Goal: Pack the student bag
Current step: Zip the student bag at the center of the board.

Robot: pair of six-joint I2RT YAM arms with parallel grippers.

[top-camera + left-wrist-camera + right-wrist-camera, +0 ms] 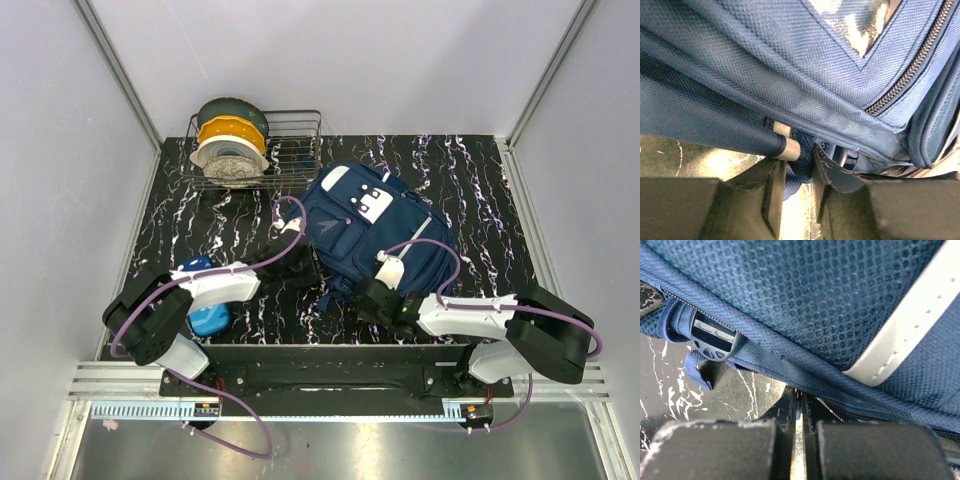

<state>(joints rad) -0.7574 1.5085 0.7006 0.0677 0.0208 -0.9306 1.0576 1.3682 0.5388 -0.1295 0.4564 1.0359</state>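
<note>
1 student bag [375, 225], 3 dishes [230, 158], 1 rack [300, 150]; left fingers [771, 195] narrowed, pinching bag fabric; right fingers [785, 412] clenched at bag seam.

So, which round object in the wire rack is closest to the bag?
The white one, at the near end; the orange one and the dark one stand behind it.

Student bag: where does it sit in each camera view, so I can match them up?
Top external: student bag lies just right of centre.
Left wrist: the bag fills the upper frame, zipper at right.
Right wrist: the bag fills most of the frame, white strap at right.
Shared landmark: marbled table below the bag's edge.
</note>
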